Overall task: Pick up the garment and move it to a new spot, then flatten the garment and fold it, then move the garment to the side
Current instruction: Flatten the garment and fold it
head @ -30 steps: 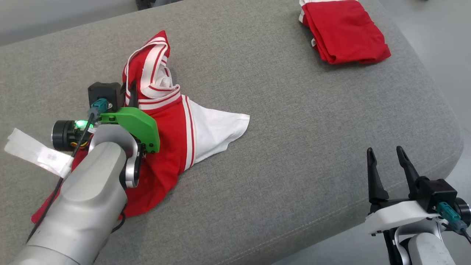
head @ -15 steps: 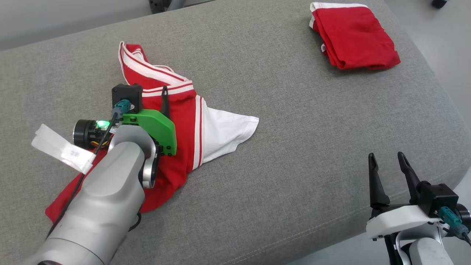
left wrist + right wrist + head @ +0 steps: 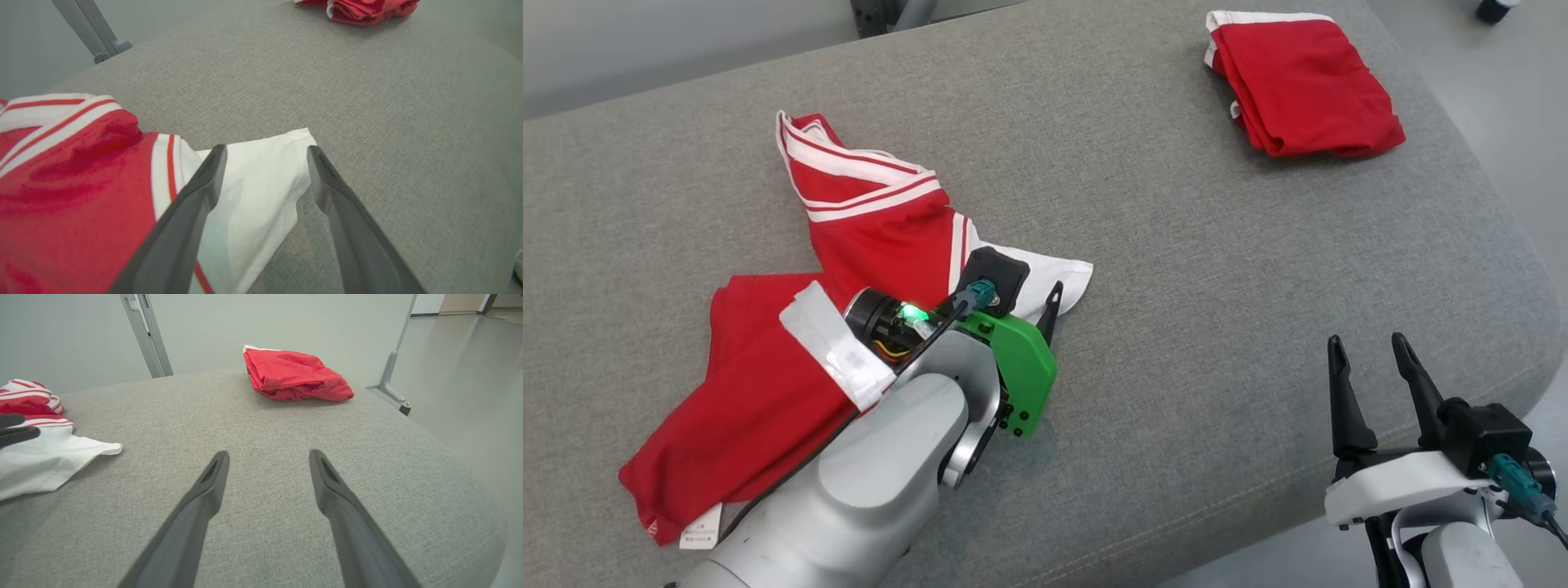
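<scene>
Red-and-white garment (image 3: 752, 384) now lies loose and crumpled on the left of the grey cushion (image 3: 1176, 245), no longer bunched up in the left jaws as it was a second ago. Those jaws have let go, stand wide apart and have swung over to the white sleeve (image 3: 261, 179). Near the front edge the right jaws are spread and empty. By my judgement the move is done and flattening begins, probably from that sleeve; a folded red garment (image 3: 1307, 86) sits well apart
</scene>
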Motion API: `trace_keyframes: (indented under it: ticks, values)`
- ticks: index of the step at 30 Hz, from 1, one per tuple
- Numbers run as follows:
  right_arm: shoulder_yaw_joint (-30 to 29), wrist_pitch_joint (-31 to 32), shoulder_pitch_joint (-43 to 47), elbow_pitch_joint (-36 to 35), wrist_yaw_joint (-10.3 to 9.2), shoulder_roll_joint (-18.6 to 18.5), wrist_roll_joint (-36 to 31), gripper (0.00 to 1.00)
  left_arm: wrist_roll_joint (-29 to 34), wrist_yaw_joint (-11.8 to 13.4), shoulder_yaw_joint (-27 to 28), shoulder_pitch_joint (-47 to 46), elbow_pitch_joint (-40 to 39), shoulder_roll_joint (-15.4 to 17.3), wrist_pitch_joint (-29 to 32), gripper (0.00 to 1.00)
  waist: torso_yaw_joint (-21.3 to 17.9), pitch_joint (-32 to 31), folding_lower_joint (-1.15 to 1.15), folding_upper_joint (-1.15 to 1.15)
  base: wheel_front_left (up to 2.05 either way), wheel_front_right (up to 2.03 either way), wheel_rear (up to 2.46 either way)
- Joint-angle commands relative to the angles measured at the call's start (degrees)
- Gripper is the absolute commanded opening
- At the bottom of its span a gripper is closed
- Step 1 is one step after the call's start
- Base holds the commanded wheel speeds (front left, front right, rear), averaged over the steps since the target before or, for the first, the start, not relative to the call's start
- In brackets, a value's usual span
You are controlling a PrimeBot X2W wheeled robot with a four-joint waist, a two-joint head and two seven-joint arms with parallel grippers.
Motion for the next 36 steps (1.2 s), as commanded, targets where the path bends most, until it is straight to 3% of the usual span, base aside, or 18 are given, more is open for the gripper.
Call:
trace_keyframes:
  ticks: [1, 9, 10, 12, 13, 16, 22, 28, 29, 30, 36]
  values:
    - [0.14, -0.16, -0.59, -0.27, -0.09, -0.03, 0.45, 1.00, 0.78, 0.31, -0.03, 0.20, 0.10, 0.84, 0.30, 1.00, -1.07, 1.08, 0.00, 0.00, 0.00, 0.00, 0.00]
    - [0.55, -0.17, -1.76, -0.35, -0.09, 0.00, 4.03, 1.00, 1.82, -0.34, -2.82, -0.40, 2.83, 3.51, 5.15, 1.00, -4.10, 4.05, 0.00, 0.00, 0.00, 0.00, 0.00]
    - [0.53, -0.17, -1.76, -0.26, -0.09, -0.01, 4.15, 1.00, 1.77, -0.69, -3.12, -0.31, 3.36, 3.74, 5.55, 0.84, -4.34, 4.26, 0.00, 0.00, 0.00, 0.00, 0.00]
    - [0.36, -0.16, -1.88, -0.16, -0.09, -0.02, 4.45, 1.00, 1.13, -1.34, -3.29, 0.00, 4.26, 3.83, 5.68, 0.07, -4.54, 4.46, 0.00, 0.00, 0.00, 0.00, 0.00]
    - [0.32, -0.16, -1.96, -0.09, -0.09, -0.01, 4.48, 1.00, 0.98, -1.69, -3.37, 0.14, 4.73, 3.94, 5.72, 0.00, -4.61, 4.50, 0.00, 0.00, 0.00, 0.00, 0.00]
    - [0.09, -0.16, -2.04, 0.11, -0.09, -0.02, 4.43, 1.00, 0.51, -2.60, -3.18, 0.09, 5.32, 3.72, 4.28, 0.00, -4.64, 4.28, 0.00, 0.00, 0.00, 0.00, 0.00]
    - [-0.46, -0.16, -1.37, 0.49, -0.09, -0.04, 3.29, 1.00, 0.17, -6.03, -3.56, 0.03, 1.69, -0.05, 0.00, 0.00, -3.66, 3.00, 0.00, 0.00, 0.00, 0.00, 0.00]
    - [-0.01, -0.16, -1.62, 0.47, -0.09, -0.02, 2.67, 1.00, 1.19, -7.06, -4.98, 1.01, 0.20, -3.38, -5.91, 0.00, -3.28, 2.55, 0.00, 0.00, 0.00, 0.00, 0.00]
    - [0.01, -0.17, -1.73, 0.50, -0.09, -0.03, 2.45, 1.00, 0.02, -7.50, -4.62, 1.77, 0.76, -3.85, -7.12, 0.34, -3.25, 2.55, 0.00, 0.00, 0.00, 0.00, 0.00]
    - [-0.01, -0.16, -1.80, 0.56, -0.09, -0.02, 2.28, 1.00, 0.32, -7.97, -4.92, 1.83, 1.69, -4.08, -7.92, 1.00, -3.23, 2.53, 0.00, 0.00, 0.00, 0.00, 0.00]
    - [-1.24, -0.16, -1.85, 0.61, -0.09, -0.04, 1.01, 1.00, -3.92, -13.83, -5.08, 3.54, 4.70, -5.52, -10.97, 1.00, -2.31, 2.14, 0.00, 0.00, 0.00, 0.00, 0.00]
